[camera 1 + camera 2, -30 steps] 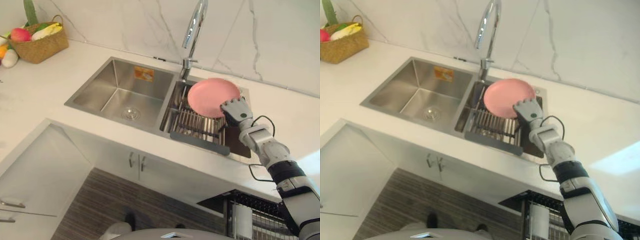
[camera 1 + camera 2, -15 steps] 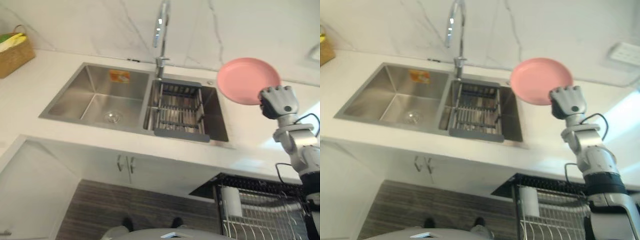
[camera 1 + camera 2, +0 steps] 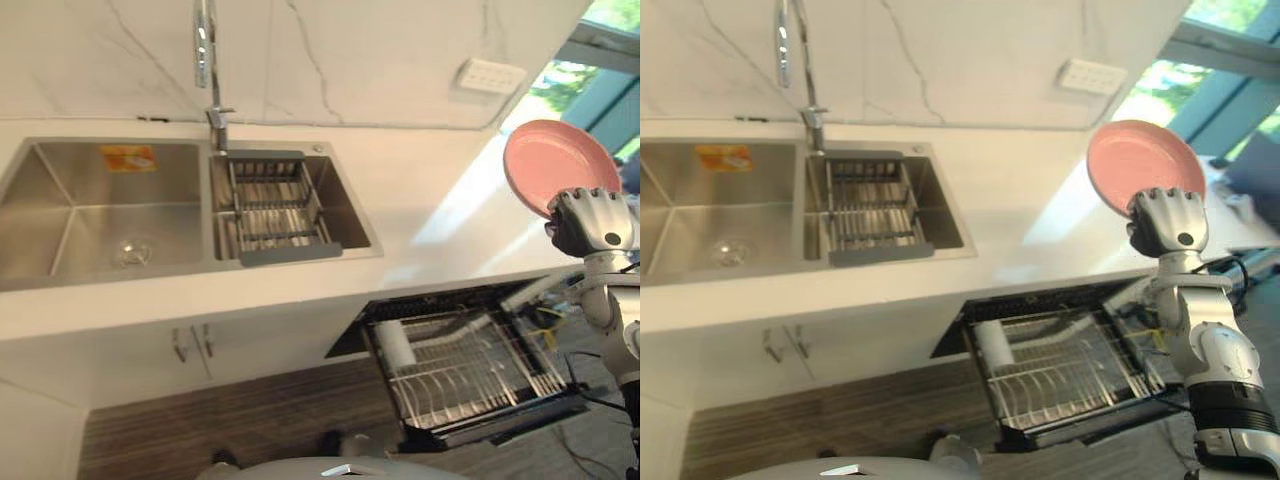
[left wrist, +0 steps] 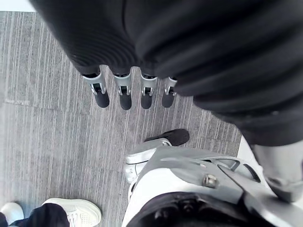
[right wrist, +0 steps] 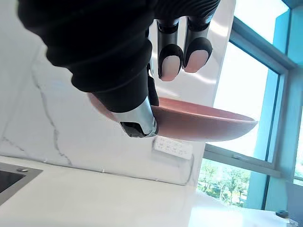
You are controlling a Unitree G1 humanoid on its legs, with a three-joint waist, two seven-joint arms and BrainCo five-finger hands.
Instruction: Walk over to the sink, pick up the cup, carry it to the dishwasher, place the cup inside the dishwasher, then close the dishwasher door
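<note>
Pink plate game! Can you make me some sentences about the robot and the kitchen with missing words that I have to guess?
The right hand grips a plate whose colour is ____.
The door of the dishwasher is ____.
The sink has ____ basins.
The left hand holds ____.
Missing words: pink; open; two; nothing.

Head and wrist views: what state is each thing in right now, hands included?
pink plate: lifted, gripped by the right hand.
right hand: fingers curled on the plate's rim.
left hand: fingers straight, holding nothing, over the floor.
dishwasher door: open, folded down.
dishwasher rack: pulled out.
tap: no water running.
cupboard doors: shut.
</note>
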